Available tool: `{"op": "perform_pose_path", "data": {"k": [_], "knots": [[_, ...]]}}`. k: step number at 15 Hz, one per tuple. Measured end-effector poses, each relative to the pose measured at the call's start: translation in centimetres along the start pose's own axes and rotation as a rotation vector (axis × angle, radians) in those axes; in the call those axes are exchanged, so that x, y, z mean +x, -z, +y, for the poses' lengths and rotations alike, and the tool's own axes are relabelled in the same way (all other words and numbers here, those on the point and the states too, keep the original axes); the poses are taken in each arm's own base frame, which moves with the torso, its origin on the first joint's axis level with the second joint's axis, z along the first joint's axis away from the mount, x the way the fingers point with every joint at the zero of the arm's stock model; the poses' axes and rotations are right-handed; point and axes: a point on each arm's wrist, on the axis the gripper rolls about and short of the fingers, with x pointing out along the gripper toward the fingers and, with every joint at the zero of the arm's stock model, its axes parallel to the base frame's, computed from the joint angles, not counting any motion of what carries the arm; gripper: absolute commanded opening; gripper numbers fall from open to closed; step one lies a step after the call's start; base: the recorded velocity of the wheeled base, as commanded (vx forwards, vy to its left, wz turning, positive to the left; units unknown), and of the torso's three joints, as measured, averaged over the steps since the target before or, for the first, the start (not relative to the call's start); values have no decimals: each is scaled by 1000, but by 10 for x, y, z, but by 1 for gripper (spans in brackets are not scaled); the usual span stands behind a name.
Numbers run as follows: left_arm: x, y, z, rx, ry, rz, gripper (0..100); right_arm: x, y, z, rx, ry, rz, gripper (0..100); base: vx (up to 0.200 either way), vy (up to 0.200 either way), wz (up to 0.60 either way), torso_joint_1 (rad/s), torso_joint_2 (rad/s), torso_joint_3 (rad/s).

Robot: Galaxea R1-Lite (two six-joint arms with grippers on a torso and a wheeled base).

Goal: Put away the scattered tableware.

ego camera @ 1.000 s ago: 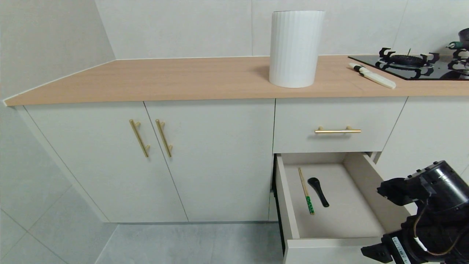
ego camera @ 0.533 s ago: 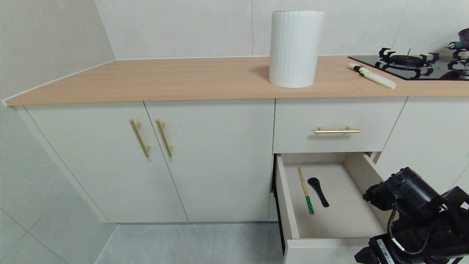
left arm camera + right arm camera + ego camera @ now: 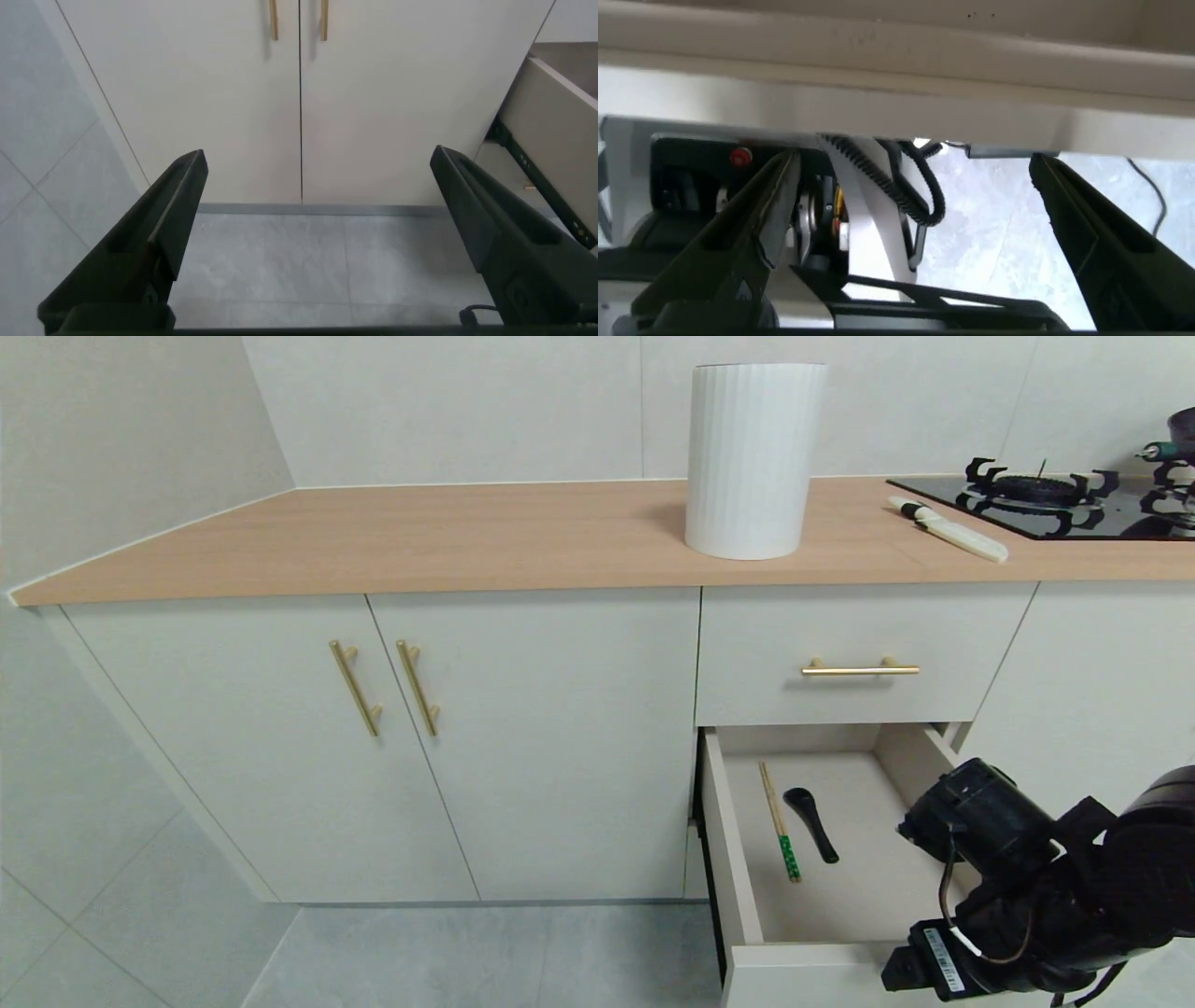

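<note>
Light wood countertop (image 3: 448,537) against a pale tiled wall, with off-white cabinets below and grey floor tiles (image 3: 420,952). On the counter there's a tall white ribbed container (image 3: 754,457). To its right lies a knife (image 3: 948,527) with a pale handle, just beside the black gas stove (image 3: 1041,495).

Under the counter are 2 cabinet doors (image 3: 541,737), both closed, each with a gold bar handle (image 3: 355,688). Right of them, the upper drawer (image 3: 775,653) is closed. The lower drawer (image 3: 728,849) beneath it is pulled out.

Tableware-wise, a pair of chopsticks (image 3: 778,821) with green ends and a black spoon (image 3: 810,821) lie flat on the open drawer's floor. They're side by side near its left wall, with the spoon to the right of the chopsticks.

The right arm (image 3: 1027,887) sits low at the front right corner of the open drawer. The right gripper (image 3: 913,161) has its fingers spread wide with nothing between them. A pale panel edge runs past its tips, and I can't tell which part of the cabinet that is.

The left gripper (image 3: 318,159) is also spread wide and holding nothing. It's low over the floor, facing the 2 closed doors, with the open drawer's side off to one edge.
</note>
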Motion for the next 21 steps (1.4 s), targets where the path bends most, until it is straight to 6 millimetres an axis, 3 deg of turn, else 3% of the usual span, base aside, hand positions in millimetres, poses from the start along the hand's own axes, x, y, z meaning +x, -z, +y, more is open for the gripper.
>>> {"op": "perform_pose_path", "data": {"k": [14,17,21], "knots": [[0,0,0,0,0,0,100,27,-25,-3,94,60,-181,100,0,0,0,0,0,0],[0,0,0,0,0,0,100,32,-40,-4,80,61,-205,100,0,0,0,0,0,0],[0,0,0,0,0,0,100,45,-76,-6,95,73,-246,100,0,0,0,0,0,0]]}}
